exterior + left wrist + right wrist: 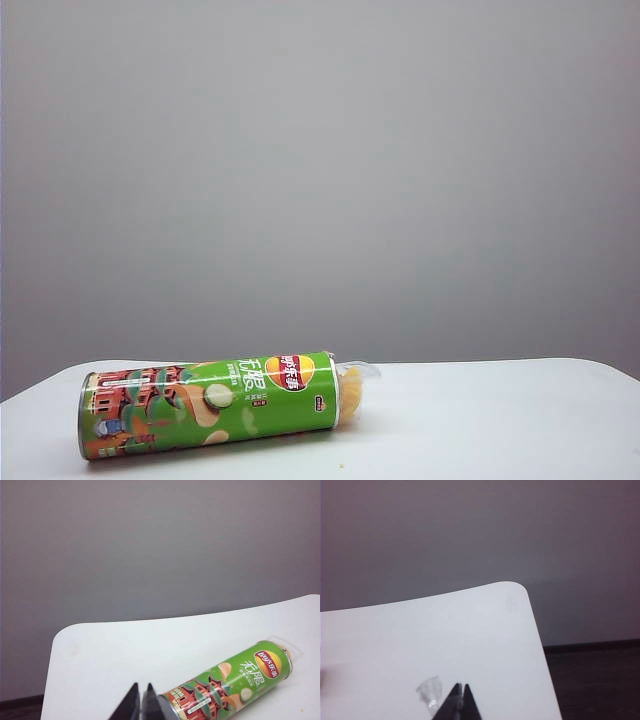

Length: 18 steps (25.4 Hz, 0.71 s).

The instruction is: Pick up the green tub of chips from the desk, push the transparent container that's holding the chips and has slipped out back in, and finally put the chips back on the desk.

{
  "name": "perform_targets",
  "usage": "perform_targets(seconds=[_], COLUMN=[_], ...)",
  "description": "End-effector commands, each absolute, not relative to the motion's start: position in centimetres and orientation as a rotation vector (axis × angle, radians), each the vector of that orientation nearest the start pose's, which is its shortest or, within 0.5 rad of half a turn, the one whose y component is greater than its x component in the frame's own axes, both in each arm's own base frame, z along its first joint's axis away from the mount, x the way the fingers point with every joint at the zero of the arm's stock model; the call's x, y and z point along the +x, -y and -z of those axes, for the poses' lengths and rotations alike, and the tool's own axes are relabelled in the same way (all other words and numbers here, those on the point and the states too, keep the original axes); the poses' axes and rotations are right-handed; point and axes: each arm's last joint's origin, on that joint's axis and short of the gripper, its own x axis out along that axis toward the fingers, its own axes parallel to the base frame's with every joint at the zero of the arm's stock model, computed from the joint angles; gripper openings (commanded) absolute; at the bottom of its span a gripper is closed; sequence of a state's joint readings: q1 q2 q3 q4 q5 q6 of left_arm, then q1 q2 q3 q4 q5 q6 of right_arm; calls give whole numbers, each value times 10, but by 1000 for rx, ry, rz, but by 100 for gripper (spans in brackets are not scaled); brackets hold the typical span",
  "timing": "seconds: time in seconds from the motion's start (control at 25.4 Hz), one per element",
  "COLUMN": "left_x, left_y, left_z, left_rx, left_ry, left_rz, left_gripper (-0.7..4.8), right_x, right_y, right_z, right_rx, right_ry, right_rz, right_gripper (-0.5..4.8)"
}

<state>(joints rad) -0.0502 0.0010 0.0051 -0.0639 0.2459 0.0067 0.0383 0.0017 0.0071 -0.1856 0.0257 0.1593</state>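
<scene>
The green tub of chips [210, 403] lies on its side on the white desk [500, 420], metal-rimmed end to the left. From its right end the transparent container [358, 378] sticks out a little, and pale yellow chips [350, 393] show inside it. Neither gripper appears in the exterior view. In the left wrist view my left gripper [141, 686] is shut and holds nothing, its tips close beside the metal-rimmed end of the tub [235, 680]. In the right wrist view my right gripper [462, 686] is shut and holds nothing, with a small clear thing [431, 690] just beside its tips.
A plain grey wall stands behind the desk. A rounded desk corner [62, 635] shows in the left wrist view and another corner [520, 592] in the right wrist view, with dark floor [595, 680] beyond the edge. A small crumb [344, 465] lies in front of the tub.
</scene>
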Motion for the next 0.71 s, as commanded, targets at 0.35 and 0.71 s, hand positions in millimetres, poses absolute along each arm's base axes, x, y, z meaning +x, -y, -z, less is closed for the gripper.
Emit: perform_targets(seconds=[0.35,0.71], left_x=[96,93], left_y=[12,10], left_z=[-162,-234], left_rx=[-94,-130], left_ry=[-41,161], left_rz=[285,241], left_gripper=[18,30], right_x=[96,93], right_y=[-3,-3], right_z=[-146,-171], right_rx=[151,409], right_ry=[-184,-93], right_rz=[-2,-5], right_gripper=[-1,-2])
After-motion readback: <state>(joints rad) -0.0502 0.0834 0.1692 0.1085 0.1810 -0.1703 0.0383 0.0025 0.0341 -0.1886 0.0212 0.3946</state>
